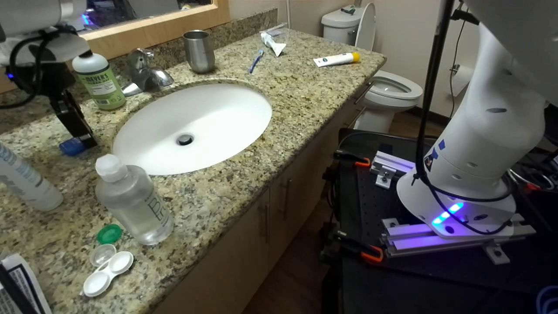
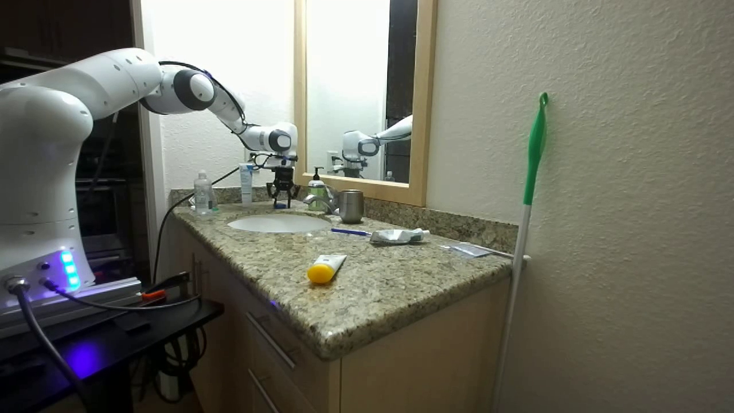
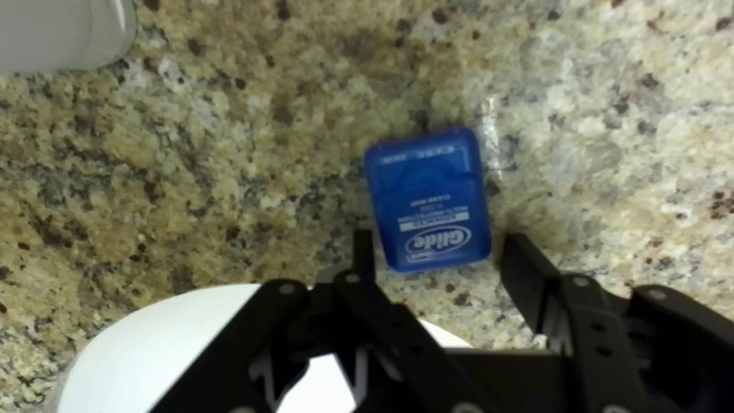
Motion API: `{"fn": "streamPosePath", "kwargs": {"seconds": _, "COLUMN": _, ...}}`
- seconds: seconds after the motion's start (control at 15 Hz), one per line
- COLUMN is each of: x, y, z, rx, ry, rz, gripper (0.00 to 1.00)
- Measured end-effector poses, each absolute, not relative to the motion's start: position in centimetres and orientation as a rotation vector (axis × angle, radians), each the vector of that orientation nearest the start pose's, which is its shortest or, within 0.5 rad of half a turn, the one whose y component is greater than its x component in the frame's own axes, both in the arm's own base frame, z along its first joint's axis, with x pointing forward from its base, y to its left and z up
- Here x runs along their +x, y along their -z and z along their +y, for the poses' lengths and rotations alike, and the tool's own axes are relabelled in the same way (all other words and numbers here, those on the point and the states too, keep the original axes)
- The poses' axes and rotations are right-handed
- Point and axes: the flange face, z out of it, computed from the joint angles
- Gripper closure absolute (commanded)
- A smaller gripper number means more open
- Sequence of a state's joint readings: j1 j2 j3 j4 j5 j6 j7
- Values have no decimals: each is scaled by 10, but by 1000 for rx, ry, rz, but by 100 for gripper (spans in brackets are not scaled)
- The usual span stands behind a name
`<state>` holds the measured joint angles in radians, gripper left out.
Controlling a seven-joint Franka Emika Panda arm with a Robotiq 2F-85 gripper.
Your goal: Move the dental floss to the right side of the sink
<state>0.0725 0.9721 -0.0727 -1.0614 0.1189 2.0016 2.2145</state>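
Observation:
The dental floss (image 3: 430,195) is a small blue case lying on the counter, its printed face up in the wrist view. My gripper (image 3: 439,241) is open around its lower end, with a narrow strip of stone visible between the case and each finger. In an exterior view the floss (image 1: 73,147) pokes out beside a black fingertip (image 1: 88,140), close to the rim of the sink (image 1: 226,109). The gripper (image 2: 282,205) points straight down at counter level in an exterior view, and only a bit of blue floss (image 2: 280,205) shows there.
A clear bottle (image 1: 137,205), a white tube (image 1: 26,174) and a green soap bottle (image 1: 99,83) stand around the gripper. The faucet (image 1: 146,74) and a metal cup (image 1: 199,51) are behind the sink. Past it lie a toothbrush (image 1: 256,61) and a yellow-capped tube (image 1: 335,59).

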Motion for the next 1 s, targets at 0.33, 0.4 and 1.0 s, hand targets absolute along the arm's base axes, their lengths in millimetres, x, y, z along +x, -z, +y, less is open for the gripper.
{"fn": "streamPosePath", "kwargs": {"seconds": 0.33, "x": 774, "y": -238, "z": 28, "rx": -1405, "ry": -77, "rz": 2802, "gripper": 80}}
{"fn": "streamPosePath", "kwargs": {"seconds": 0.4, "x": 774, "y": -239, "z": 28, "rx": -1406, "ry": -76, "rz": 2799, "gripper": 80}}
{"fn": "streamPosePath", "kwargs": {"seconds": 1.0, "x": 775, "y": -246, "z": 28, "rx": -1415, "ry": -73, "rz": 2787, "gripper": 80}}
